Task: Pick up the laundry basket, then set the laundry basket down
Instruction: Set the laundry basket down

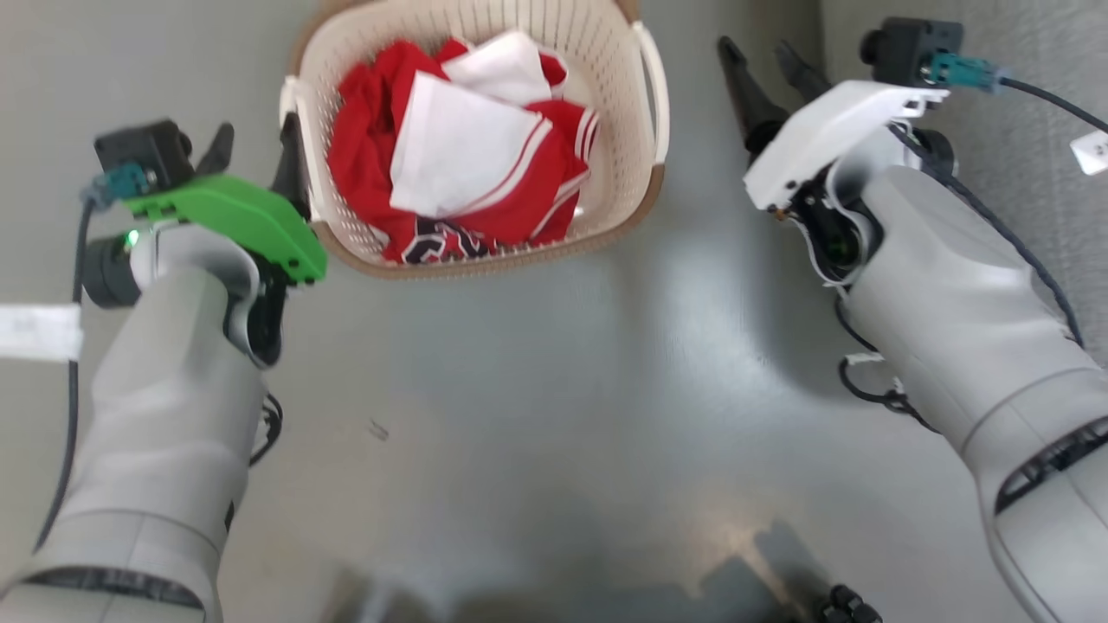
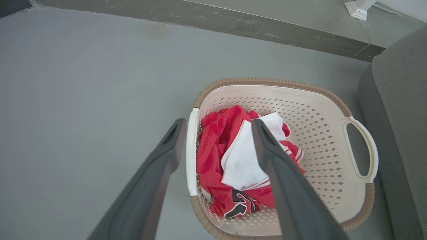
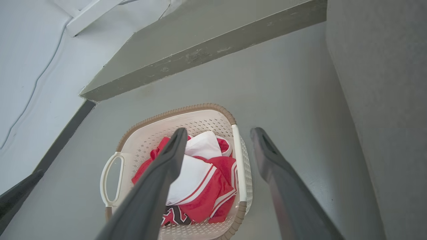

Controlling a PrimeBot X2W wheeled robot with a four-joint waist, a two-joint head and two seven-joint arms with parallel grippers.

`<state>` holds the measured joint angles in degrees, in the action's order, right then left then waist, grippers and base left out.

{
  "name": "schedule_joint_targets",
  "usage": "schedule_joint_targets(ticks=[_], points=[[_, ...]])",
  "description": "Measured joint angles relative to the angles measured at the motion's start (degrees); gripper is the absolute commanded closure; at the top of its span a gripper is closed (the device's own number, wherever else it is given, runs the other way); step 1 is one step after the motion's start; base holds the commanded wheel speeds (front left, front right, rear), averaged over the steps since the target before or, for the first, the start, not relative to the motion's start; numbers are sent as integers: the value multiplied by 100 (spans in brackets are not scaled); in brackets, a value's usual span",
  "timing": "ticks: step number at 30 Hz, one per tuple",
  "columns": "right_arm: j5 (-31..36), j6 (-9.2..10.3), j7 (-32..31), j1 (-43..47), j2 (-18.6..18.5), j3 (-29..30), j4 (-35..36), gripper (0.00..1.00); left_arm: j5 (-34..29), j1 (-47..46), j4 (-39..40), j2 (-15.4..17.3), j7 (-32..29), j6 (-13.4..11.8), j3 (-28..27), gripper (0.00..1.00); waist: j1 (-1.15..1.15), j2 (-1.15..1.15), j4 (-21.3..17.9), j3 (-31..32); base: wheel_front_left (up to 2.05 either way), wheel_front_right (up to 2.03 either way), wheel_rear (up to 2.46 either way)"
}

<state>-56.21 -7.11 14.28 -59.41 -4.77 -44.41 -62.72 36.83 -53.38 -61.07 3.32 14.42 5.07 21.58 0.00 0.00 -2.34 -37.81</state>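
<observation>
- Head view: the laundry basket sits on the grey floor at 12 o'clock, with the red-and-white clothes heaped inside. The left gripper is at the basket's 9 o'clock with its jaws spread and empty, one finger right beside the left handle. The right gripper is at the basket's 3 o'clock, also spread and empty, and stands apart from the right handle.
- Left wrist view: the left gripper is parted, and the left handle lies between its two fingers. I cannot tell whether the fingers have come down to the handle's level.
- Right wrist view: the right gripper is wide open, and the right handle shows between its fingers, farther along.
- Progress, as I judge it: the task is at the approach stage. Neither handle is clamped and the basket seems to rest on the floor. Closing on both handles, lifting and setting down all remain.
</observation>
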Motion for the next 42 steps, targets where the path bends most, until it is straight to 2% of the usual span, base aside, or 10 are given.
schedule_joint_targets(ticks=[6,17,31,42], points=[[155,0,0,346,-252,223,267,0,-178,379,410,51,0,3,-114,0,0,0,10,444,0,0,0],[570,0,7,951,-394,704,844,0,-347,1166,1150,182,0,20,-454,0,0,0,41,1249,0,0,0],[1105,23,7,2204,-456,1533,1791,0,-552,2262,2112,164,0,30,-892,0,0,0,84,2250,0,0,0],[1688,124,7,2952,-419,1923,2569,0,-739,3097,2839,164,0,58,-1140,0,0,0,100,2823,0,0,0]])
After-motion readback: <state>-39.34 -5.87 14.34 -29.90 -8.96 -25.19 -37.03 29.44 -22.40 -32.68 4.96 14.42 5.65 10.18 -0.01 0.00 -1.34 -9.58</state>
